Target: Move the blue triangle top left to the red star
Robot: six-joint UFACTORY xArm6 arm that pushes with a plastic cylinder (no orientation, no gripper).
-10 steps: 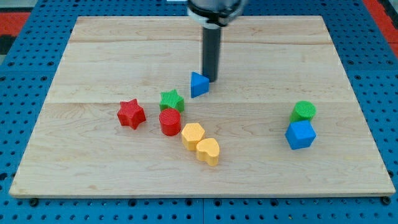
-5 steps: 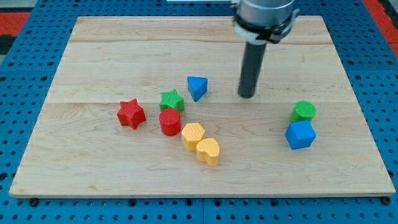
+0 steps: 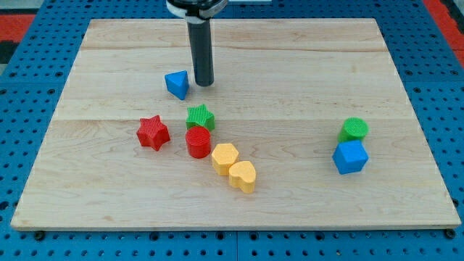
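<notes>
The blue triangle [image 3: 177, 84] lies on the wooden board, above and right of the red star [image 3: 153, 133]. My tip [image 3: 204, 83] stands just to the right of the blue triangle, close to it or touching it. The red star sits left of centre, well below and a little left of the triangle.
A green star [image 3: 200, 117] and a red cylinder [image 3: 198, 142] sit right of the red star. Two yellow blocks [image 3: 233, 167] lie below them. A green cylinder [image 3: 354, 130] and a blue cube [image 3: 350, 156] stand at the view's right.
My tip swung right, away from the triangle, then back to its right side. The blue triangle has moved left and up, from beside the green star's upper right to its upper left.
</notes>
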